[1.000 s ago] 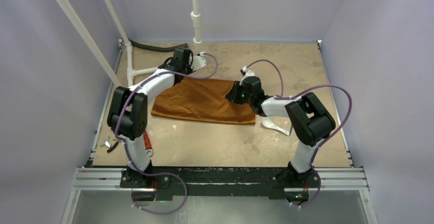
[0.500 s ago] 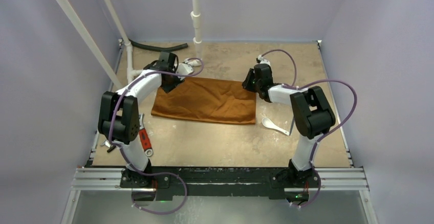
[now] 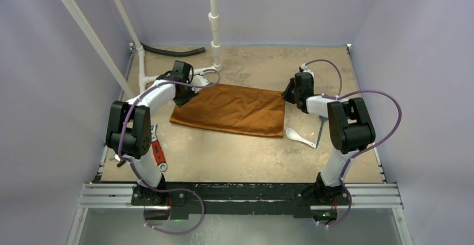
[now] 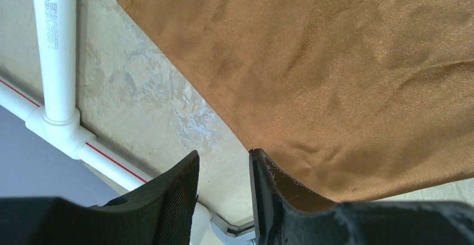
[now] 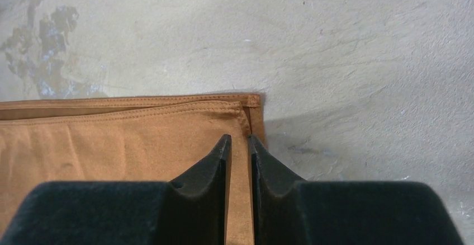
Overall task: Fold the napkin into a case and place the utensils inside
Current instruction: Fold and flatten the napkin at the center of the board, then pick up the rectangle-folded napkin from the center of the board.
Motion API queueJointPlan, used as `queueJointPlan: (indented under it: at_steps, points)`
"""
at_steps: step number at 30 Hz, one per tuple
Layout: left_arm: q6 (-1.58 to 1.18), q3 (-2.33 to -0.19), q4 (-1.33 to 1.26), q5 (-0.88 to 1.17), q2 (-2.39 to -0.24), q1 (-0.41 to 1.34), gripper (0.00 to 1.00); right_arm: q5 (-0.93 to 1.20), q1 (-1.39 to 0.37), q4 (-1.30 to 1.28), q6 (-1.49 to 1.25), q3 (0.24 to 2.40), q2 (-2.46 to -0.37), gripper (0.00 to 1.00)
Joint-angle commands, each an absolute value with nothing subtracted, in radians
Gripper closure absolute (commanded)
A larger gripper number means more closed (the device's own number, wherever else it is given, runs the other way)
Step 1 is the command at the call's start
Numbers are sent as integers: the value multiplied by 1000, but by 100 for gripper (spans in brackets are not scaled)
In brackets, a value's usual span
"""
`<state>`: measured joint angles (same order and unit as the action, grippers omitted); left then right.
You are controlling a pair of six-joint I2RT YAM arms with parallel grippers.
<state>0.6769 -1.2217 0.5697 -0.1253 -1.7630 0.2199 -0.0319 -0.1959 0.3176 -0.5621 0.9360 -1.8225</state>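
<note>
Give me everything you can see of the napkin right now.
The napkin is a rust-orange, slightly shiny cloth, creased and folded into a flat rectangle. Two layers with stitched hems show at its far right corner. It lies on the table. The left gripper is open at its far left corner, one finger at the cloth's edge. The right gripper is at the far right corner with its fingers nearly closed; whether it is pinching the cloth is unclear.
</note>
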Motion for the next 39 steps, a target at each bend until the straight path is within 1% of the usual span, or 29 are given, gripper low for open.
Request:
queueJointPlan:
  at_steps: [1, 4, 7, 9, 12, 15, 17, 19, 22, 23, 26, 28, 31, 34, 37, 39]
  points:
    - [692, -1213, 527, -159, -1752, 211, 63, -4, -198, 318, -570, 948, -1787, 77]
    - [681, -1230, 504, -159, -1764, 210, 63, -2, -198, 307, -561, 982, -1787, 69]
    - [659, -1281, 480, -142, -1791, 210, 63, -24, -197, 291, -551, 1010, -1788, 66]
    - [642, -1324, 464, -112, -1821, 211, 63, -28, -195, 287, -544, 1027, -1805, 66]
    - [622, -1398, 469, -71, -1880, 218, 63, -21, -195, 276, -541, 1042, -1847, 72]
    - [631, -1456, 522, -70, -1934, 225, 63, -44, -195, 261, -543, 1010, -1854, 83]
    - [652, -1437, 541, -81, -1926, 226, 63, -69, -192, 258, -541, 979, -1841, 89]
    - [679, -1380, 541, -96, -1886, 225, 63, -82, -184, 250, -540, 955, -1827, 92]
    - [708, -1303, 569, -76, -1800, 222, 63, -91, -175, 238, -539, 938, -1812, 92]
    - [711, -1286, 589, -62, -1775, 222, 63, -98, -174, 229, -540, 936, -1802, 90]
    - [719, -1259, 652, -11, -1701, 221, 63, -114, -173, 215, -544, 910, -1726, 71]
    - [734, -1242, 679, -5, -1669, 221, 63, -107, -173, 201, -555, 885, -1656, 65]
    - [749, -1210, 667, -16, -1653, 218, 63, -68, -179, 191, -567, 846, -1541, 64]
    - [731, -1208, 641, -22, -1681, 200, 63, -20, -237, 148, -609, 781, -1454, 64]
    - [712, -1205, 591, -37, -1710, 187, 63, -11, -339, 101, -674, 705, -1383, 70]
    - [706, -1203, 573, -36, -1730, 184, 63, 20, -373, 86, -737, 644, -1349, 76]
